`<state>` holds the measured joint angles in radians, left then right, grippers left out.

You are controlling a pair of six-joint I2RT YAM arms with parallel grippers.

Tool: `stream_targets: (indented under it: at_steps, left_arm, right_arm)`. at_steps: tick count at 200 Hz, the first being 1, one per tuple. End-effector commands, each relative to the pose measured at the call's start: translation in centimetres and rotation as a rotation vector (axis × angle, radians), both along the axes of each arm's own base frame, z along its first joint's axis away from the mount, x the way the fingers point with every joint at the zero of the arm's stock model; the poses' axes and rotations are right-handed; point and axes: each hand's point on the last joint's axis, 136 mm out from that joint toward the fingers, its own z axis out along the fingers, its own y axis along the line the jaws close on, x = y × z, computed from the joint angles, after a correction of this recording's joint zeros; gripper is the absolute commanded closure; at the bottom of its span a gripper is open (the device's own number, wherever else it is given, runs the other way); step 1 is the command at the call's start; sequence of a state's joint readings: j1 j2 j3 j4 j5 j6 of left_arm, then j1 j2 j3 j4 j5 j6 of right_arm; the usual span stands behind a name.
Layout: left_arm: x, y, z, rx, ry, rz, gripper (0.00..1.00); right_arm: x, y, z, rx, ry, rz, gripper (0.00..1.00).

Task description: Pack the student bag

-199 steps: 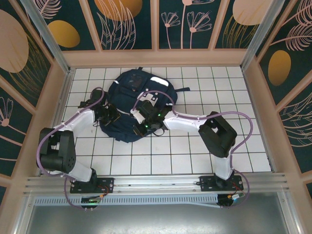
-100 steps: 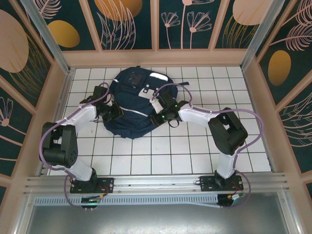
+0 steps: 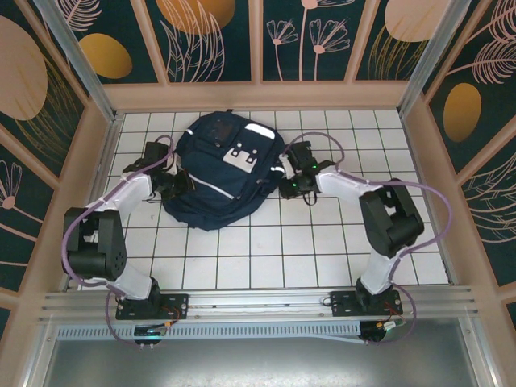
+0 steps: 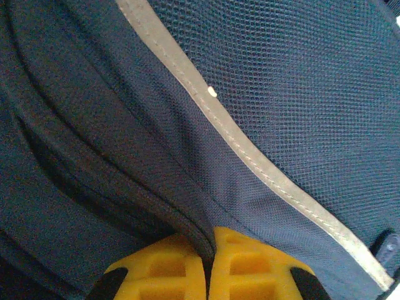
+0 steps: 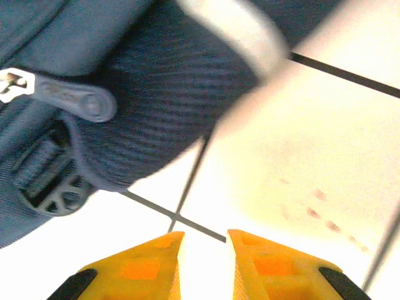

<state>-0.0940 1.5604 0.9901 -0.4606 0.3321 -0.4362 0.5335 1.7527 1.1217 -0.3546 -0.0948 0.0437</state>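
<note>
Partly hidden: from above, the left gripper (image 3: 181, 184) blends into the dark left edge of the student bag (image 3: 214, 173), and I can't pick out its tips there.
Cut off: my left wrist camera sits so close that navy mesh runs past every edge, so I can't tell which part of the bag this is.
Blurred: on my right wrist camera a pale strip (image 5: 240, 31) along the bag's edge is smeared. I can't say whether it is stripe or strap.
Left tool: the yellow fingers (image 4: 162, 269) are pressed together, with a dark fold of the bag's fabric pinched in the seam between them.
Right tool: the right gripper (image 5: 205, 240) has its jaws a narrow gap apart, with nothing in it and white tile showing through. The bag's rounded corner lies just ahead, clear of the tips.
Bag position: lying flat at the back-centre of the tiled table (image 3: 322, 242), grey patch (image 3: 242, 155) facing up, with one gripper at each side.
Nearby: a reflective stripe (image 4: 250, 157) crosses the mesh. A zip pull (image 5: 81, 100) and a black buckle (image 5: 56, 194) sit near the corner.
In the way: purple cables (image 3: 427, 190) loop over both arms, and the right wrist overlaps the bag's right edge.
</note>
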Motion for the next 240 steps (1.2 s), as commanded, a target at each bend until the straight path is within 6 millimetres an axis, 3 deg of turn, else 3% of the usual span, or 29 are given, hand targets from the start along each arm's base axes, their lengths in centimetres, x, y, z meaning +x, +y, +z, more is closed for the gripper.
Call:
stream_targets:
  at_steps: [1,7,24,45,52,56,59,61,78,98,116,135,143,162,180,205,240]
  left_arm:
    - [-1.7,-1.7,0.9,-0.068,0.015,-0.079,0.98]
    - [-2.3,-1.9,0.8,-0.086,0.018,-0.087,0.97]
    - [-1.8,-2.5,3.4,-0.121,-0.067,-0.098,0.91]
    - [-1.3,-2.0,6.9,-0.107,-0.188,-0.082,0.61]
    - [-0.5,-1.5,9.4,-0.081,-0.263,-0.063,0.52]
    - [-0.3,-1.1,10.2,-0.058,-0.293,-0.049,0.34]
    - [-0.2,-0.7,10.9,-0.041,-0.318,-0.039,0.08]
    - [-0.2,-0.5,11.4,-0.029,-0.333,-0.032,0.03]
    - [0.4,1.9,15.1,0.089,-0.486,0.048,0.01]
    - [0.3,5.6,18.4,0.252,-0.657,0.184,0.01]
    - [-0.5,6.6,18.5,0.367,-0.828,0.151,0.01]
    - [-1.0,7.9,17.7,0.405,-0.938,0.227,0.01]
    - [-0.9,8.1,16.8,0.418,-0.952,0.232,0.01]
    - [-0.3,8.1,13.9,0.502,-0.94,0.17,0.01]
    - [-0.1,9.5,11.6,0.594,-0.942,0.197,0.01]
    - [0.4,8.7,9.6,0.57,-1.0,0.132,0.01]
    - [1.2,7.8,8.7,0.537,-1.088,0.114,0.01]
  right_arm:
    - [-1.0,0.5,4.0,0.07,-0.056,-0.013,0.74]
    - [-1.1,0.4,4.6,0.083,-0.071,-0.019,0.72]
    - [-0.5,-1.5,7.2,0.112,-0.155,-0.089,0.67]
    - [-0.2,-3.8,11.3,0.136,-0.32,-0.184,0.55]
    - [-0.2,-4.8,12.9,0.141,-0.388,-0.225,0.47]
    - [-0.3,-5.5,13.6,0.143,-0.423,-0.247,0.44]
    - [-0.4,-5.9,14.3,0.147,-0.453,-0.263,0.43]
    - [-0.4,-6.2,14.7,0.152,-0.473,-0.274,0.41]
    - [-1.1,-9.0,17.8,0.173,-0.616,-0.356,0.36]
    - [-2.0,-12.5,19.6,0.185,-0.738,-0.481,0.29]
    - [-2.6,-15.3,19.7,0.186,-0.802,-0.571,0.18]
    - [-3.0,-17.3,18.1,0.151,-0.865,-0.594,0.12]
    - [-3.0,-18.4,17.5,0.14,-0.904,-0.635,0.01]
    - [-3.3,-20.6,15.2,0.1,-0.981,-0.677,0.01]
    - [-3.3,-21.5,12.5,0.113,-1.002,-0.635,0.01]
    - [-2.9,-22.6,9.4,0.183,-0.971,-0.64,0.01]
    - [-1.5,-22.9,9.7,0.195,-1.056,-0.594,0.01]
